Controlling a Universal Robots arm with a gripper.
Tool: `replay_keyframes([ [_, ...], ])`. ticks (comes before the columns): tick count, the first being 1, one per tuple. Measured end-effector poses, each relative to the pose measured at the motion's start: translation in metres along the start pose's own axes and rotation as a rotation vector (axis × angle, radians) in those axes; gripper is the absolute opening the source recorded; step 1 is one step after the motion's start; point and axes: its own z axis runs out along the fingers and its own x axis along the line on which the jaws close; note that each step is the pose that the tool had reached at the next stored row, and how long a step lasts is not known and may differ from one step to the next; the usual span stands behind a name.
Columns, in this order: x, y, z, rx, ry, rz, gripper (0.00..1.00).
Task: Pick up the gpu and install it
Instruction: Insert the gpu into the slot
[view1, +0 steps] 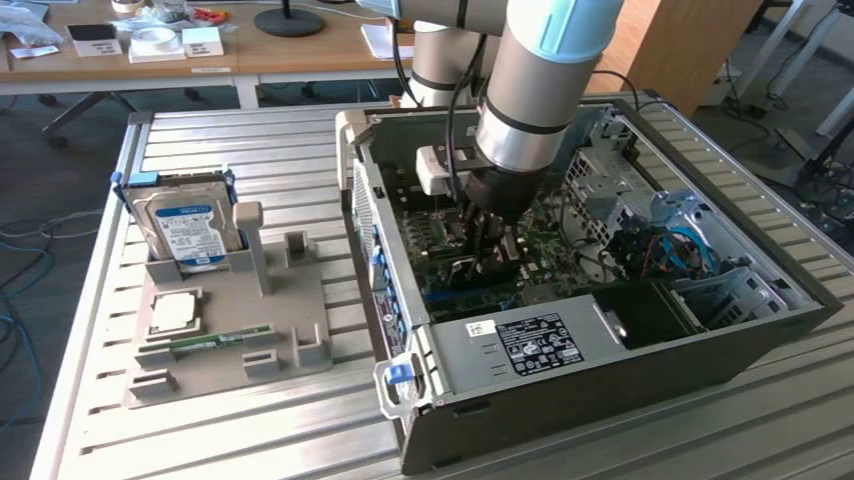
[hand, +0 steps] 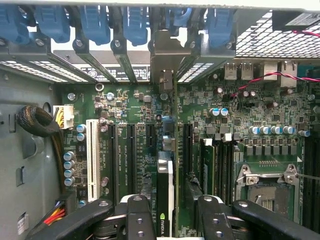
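Gripper (hand: 167, 215) of the arm is deep inside the open computer case (view1: 441, 390), low over the green motherboard (hand: 240, 125). In the wrist view its two black fingers (hand: 137, 220) stand on either side of the gpu (hand: 165, 200), which is seen edge-on as a thin dark strip with a pale side. The jaws are held fairly wide, with the card between them; the inner pads stand clear of the faces of the card.

The gpu stands upright on the motherboard, in line with one of the long black expansion slots (hand: 186, 145), and its metal bracket (hand: 170, 55) reaches up to the rear wall of the case, between the blue retaining clips (hand: 95, 22). A white slot (hand: 91, 160) lies to one side of the card, well apart from it, and the empty processor socket (hand: 267, 185) lies on the other side.

In the exterior view the case lies on its side on a slatted metal table (view1: 200, 440). On the exterior view's left of the case there is a grey holder tray (view1: 227, 350). A hard drive with a blue label (view1: 187, 225) stands upright in the far end of the tray, a processor chip (view1: 174, 312) lies flat in it, and a small green RAM stick (view1: 207, 342) lies near the chip.
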Motion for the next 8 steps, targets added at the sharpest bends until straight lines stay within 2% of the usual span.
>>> replay_keyframes([
  [8, 0.0000, 0.0000, 0.0000, 0.0001, -0.0001, 0.000, 0.40],
])
